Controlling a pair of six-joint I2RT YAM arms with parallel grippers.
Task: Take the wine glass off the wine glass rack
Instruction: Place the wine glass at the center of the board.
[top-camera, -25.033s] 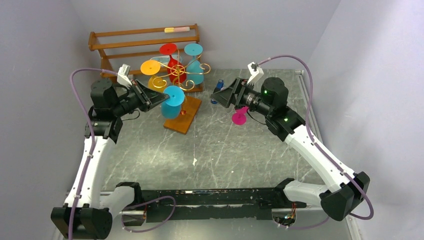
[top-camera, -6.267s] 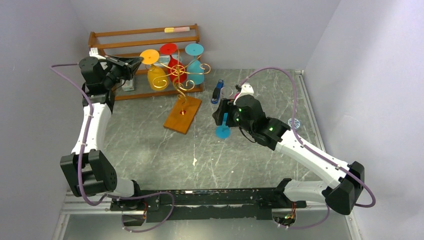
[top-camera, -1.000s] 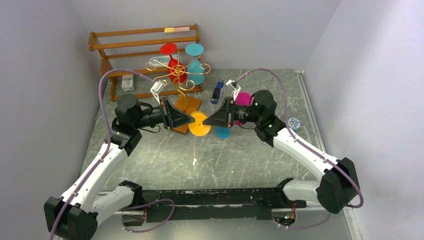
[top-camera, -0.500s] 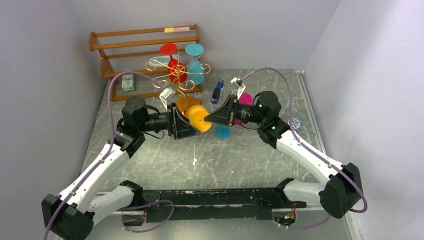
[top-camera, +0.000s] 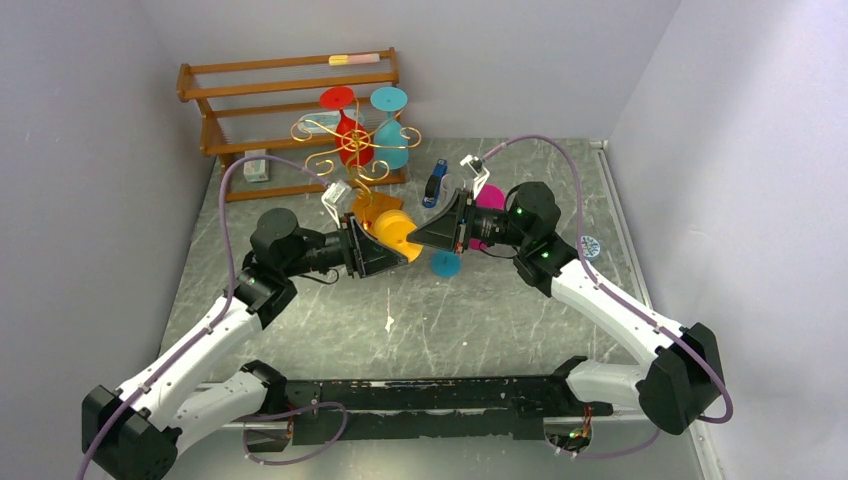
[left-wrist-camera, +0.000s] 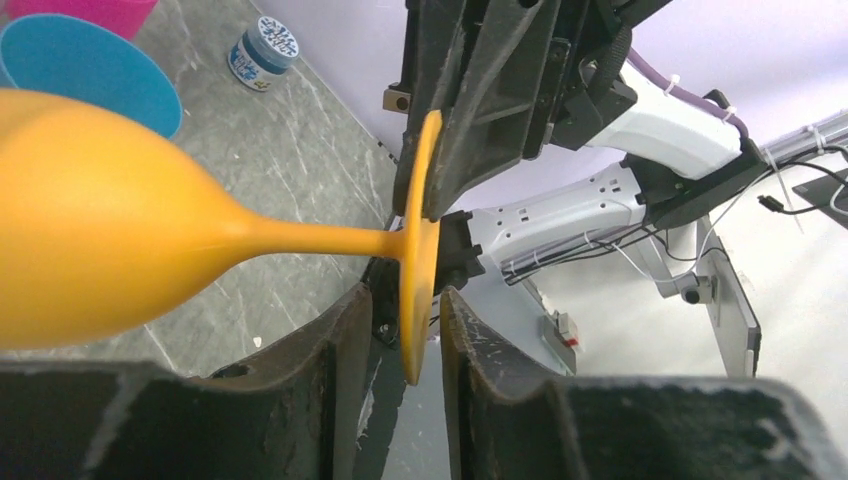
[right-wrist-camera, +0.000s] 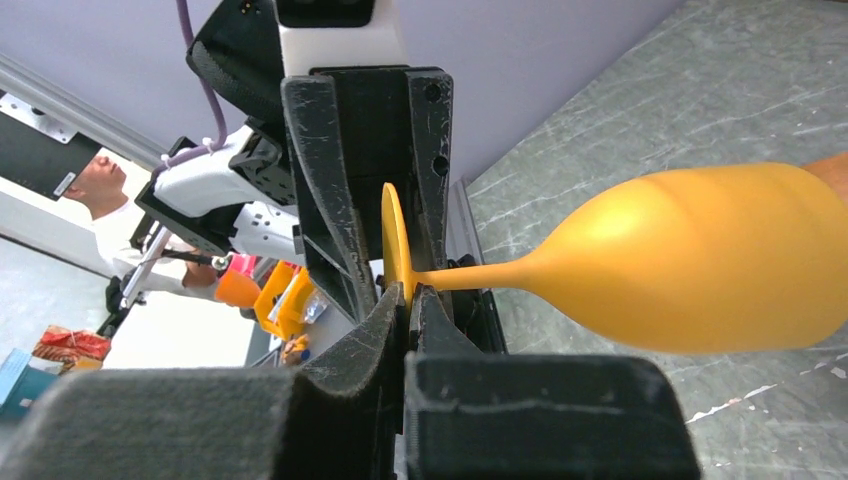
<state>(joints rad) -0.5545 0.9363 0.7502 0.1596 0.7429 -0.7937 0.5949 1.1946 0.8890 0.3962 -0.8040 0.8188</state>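
Overhead, the light is bright and even, coming softly from above. Only faint, blurry shadows fall on the table (top-camera: 470, 320), and the view is sharp throughout. On the left wrist, the orange wine glass (left-wrist-camera: 110, 250) sits close and soft-edged, and the room far right washes out pale. On the right wrist, the near foreground is fuzzy and the glass carries a gentle sheen.
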